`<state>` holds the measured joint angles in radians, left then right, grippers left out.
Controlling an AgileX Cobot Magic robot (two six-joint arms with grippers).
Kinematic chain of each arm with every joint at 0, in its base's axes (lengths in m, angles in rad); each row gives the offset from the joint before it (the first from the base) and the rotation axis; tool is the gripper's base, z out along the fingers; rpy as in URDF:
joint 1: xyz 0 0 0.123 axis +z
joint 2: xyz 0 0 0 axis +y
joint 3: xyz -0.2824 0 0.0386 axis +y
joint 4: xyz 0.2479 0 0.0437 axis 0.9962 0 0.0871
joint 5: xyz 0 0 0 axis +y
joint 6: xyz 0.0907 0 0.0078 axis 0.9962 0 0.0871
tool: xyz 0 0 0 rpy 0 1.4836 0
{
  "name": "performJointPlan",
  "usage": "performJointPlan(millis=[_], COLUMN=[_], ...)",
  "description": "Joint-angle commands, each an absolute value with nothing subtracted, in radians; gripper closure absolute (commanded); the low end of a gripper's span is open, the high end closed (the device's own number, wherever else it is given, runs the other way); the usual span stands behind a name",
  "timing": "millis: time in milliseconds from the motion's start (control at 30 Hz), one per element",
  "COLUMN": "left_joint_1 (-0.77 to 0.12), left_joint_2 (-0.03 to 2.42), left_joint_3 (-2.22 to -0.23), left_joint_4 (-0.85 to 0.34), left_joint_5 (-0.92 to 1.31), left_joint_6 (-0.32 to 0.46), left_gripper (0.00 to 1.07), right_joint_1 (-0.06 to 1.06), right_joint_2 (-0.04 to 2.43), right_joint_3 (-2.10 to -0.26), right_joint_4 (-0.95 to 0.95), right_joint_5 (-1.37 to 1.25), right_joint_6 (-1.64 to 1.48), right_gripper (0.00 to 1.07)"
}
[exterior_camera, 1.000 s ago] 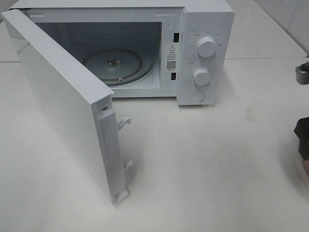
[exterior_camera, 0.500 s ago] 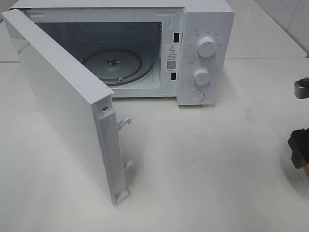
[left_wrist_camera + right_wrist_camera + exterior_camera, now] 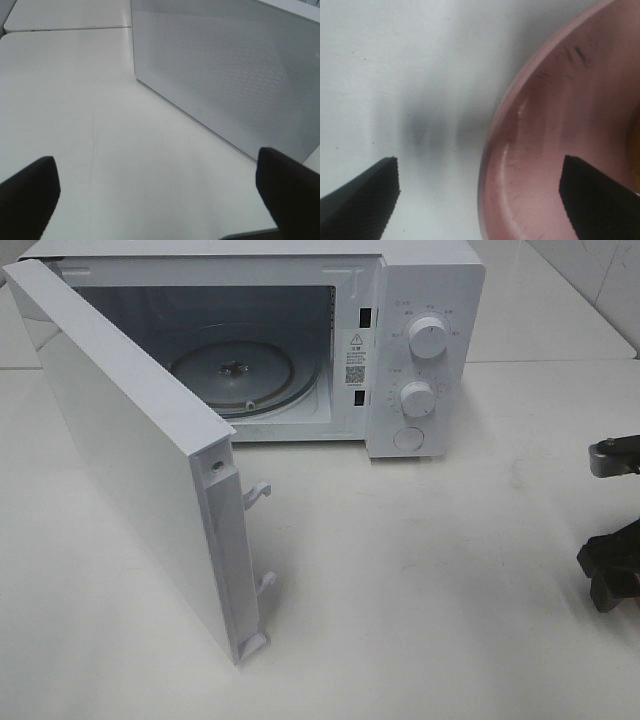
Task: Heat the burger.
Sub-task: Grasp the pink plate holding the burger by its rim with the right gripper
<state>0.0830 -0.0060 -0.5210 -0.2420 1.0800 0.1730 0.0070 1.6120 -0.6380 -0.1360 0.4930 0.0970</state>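
Bright, even light, soft shadows; right wrist view is blurred.

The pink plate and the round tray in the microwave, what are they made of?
Pink plate: probably plastic, smooth with a soft shine and little dark scuffs; glazed ceramic is possible. Round tray: likely clear glass, shiny and see-through.

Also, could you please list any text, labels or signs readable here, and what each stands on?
Nothing can be read as words.
Sticker on the microwave front: a warning triangle and a square code; its print is too small.
Markings around the upper dial and lower dial: too small.
Tiny mark on the door: blurred.
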Motion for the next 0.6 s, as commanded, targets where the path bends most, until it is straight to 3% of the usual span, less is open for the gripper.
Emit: performJointPlan(millis=[33,467,600], left_joint_1=[0.086,0.086,0.086], left_joint_2=[-0.027,-0.027,-0.027], left_joint_3=[-0.516,-0.516,-0.516], left_joint_4=[-0.247,-0.247,-0.247], left_joint_5=[1.079,1.079,1.079], left_joint_6=[0.172,0.172,0.172], left_gripper=[0.07,0.07,0.07], right_joint_1=[0.001,0.001,0.001], right_joint_2=[1.636,1.711,1.714], right_joint_3=[-0.635,-0.635,-0.635], right_joint_4=[-0.144,-0.149,-0.159], right_joint_5=[0.467,0.424,0.418], right_joint_6=[0.105,0.105,0.108], right_gripper=[0.25,0.28,0.37])
